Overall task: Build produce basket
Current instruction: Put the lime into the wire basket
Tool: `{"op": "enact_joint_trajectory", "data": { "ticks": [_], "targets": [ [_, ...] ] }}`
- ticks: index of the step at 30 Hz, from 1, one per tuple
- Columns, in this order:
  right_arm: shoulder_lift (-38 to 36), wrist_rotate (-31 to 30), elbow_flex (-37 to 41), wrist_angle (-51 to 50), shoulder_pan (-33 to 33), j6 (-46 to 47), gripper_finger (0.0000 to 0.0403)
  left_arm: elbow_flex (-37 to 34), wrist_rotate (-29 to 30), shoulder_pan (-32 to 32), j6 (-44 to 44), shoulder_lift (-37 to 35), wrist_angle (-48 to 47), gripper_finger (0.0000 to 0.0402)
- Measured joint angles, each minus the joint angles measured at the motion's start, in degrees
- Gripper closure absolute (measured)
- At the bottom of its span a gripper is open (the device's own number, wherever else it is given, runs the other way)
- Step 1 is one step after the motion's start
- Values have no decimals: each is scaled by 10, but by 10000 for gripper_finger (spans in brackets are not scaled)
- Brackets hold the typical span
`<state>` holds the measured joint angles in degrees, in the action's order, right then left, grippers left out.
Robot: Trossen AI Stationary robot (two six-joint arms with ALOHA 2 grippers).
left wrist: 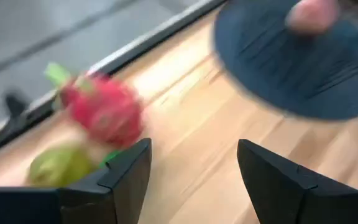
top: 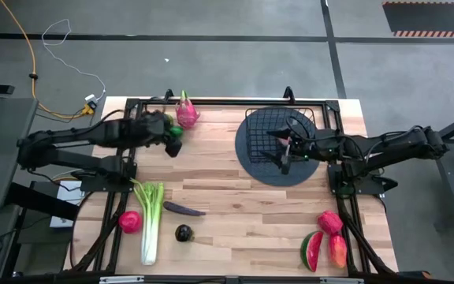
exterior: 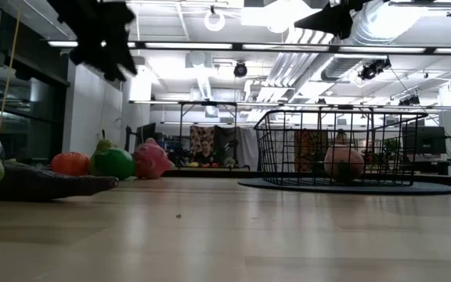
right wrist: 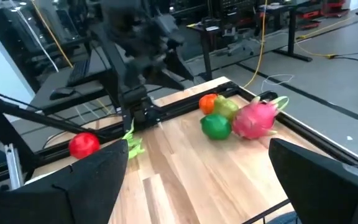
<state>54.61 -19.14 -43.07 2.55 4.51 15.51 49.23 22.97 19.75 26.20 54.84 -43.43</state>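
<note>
The black wire basket (top: 280, 126) stands on a dark round mat (top: 262, 170) at the far right, with a peach-coloured fruit (exterior: 343, 163) inside it. My right gripper (top: 284, 150) hangs open above the basket and holds nothing. At the far left lie the pink dragon fruit (top: 186, 113) and a green fruit (left wrist: 61, 165). My left gripper (left wrist: 194, 180) is open just on their near side, tipped downward, with bare wood between its fingers. Near the front lie the celery (top: 150, 221), a red fruit (top: 129, 222), the eggplant (top: 184, 210) and a dark round fruit (top: 183, 233).
A watermelon slice (top: 312, 251), a mango (top: 337, 251) and a pink-red fruit (top: 329, 222) lie at the near right corner. An orange fruit (right wrist: 207, 102) sits behind the green ones. A black frame (top: 227, 101) runs along the table's far edge. Bare wood lies mid-table.
</note>
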Motion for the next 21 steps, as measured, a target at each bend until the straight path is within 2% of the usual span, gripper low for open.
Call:
{"op": "enact_joint_trajectory", "data": {
  "ticks": [3, 10, 16, 21],
  "targets": [
    [0, 0, 0, -1, 0, 4, 25, -1, -51, 51, -30, 55, -42, 163],
    [0, 0, 0, -2, 0, 21, 25, 0, -70, 134, -86, 170, -42, 112],
    [0, 1, 0, -2, 0, 25, 25, -1, -76, 168, -84, 242, -39, 71],
    [0, 2, 0, -2, 0, 25, 25, -1, -76, 177, -83, 287, -5, 65]
  ]
}}
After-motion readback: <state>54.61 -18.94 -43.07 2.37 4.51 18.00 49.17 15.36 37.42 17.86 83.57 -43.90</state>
